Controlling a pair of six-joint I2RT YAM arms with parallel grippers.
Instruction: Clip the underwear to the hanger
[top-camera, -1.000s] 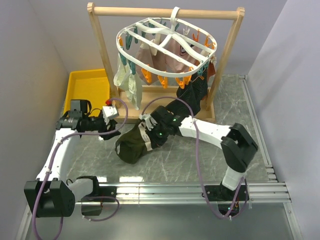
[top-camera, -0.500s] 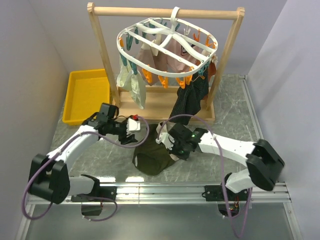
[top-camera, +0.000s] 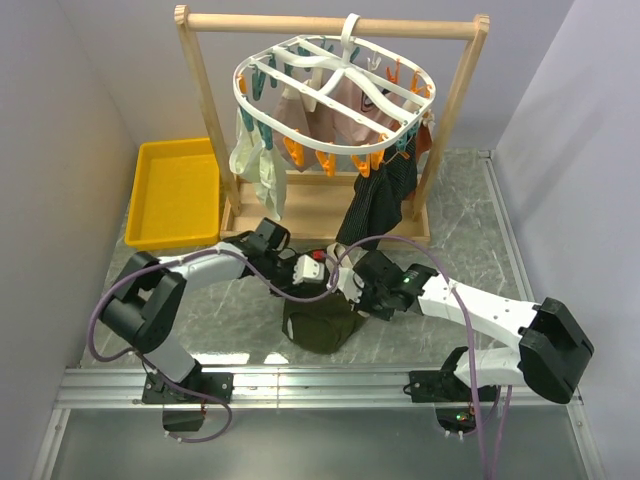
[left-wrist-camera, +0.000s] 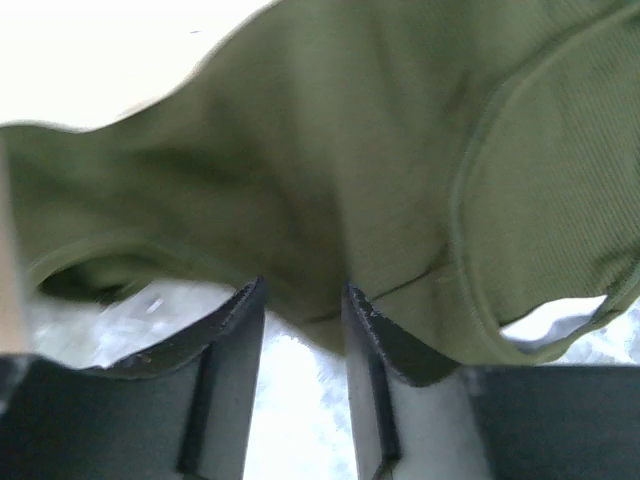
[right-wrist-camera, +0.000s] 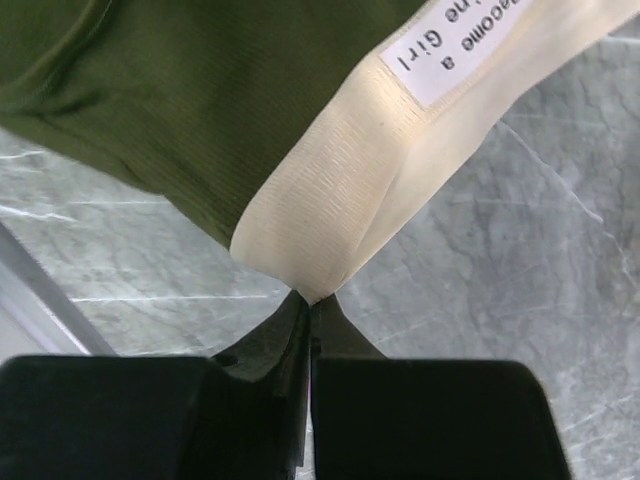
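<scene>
The underwear (top-camera: 320, 325), dark olive with a pale beige waistband, hangs bunched just above the marble table near its front edge. My right gripper (top-camera: 347, 297) is shut on a fold of the waistband (right-wrist-camera: 340, 220), which carries a white label; olive fabric (right-wrist-camera: 180, 100) hangs to its left. My left gripper (top-camera: 303, 290) is open at the underwear's left side. Its fingertips (left-wrist-camera: 247, 300) touch the lower edge of the olive fabric (left-wrist-camera: 350, 150), with a gap between them. The hanger (top-camera: 330, 95), a white oval rack with orange and teal clips, hangs from the wooden rail behind.
The wooden rail frame (top-camera: 205, 120) stands at the back of the table. A black ribbed garment (top-camera: 380, 200), a pinkish-beige one (top-camera: 345, 115) and a pale one (top-camera: 255, 165) hang from the hanger. A yellow tray (top-camera: 175, 190) lies at back left. A metal rail (top-camera: 330, 385) runs along the near edge.
My left arm has swung right from near the yellow tray to the underwear. My right gripper has carried the underwear right and toward the near edge.
</scene>
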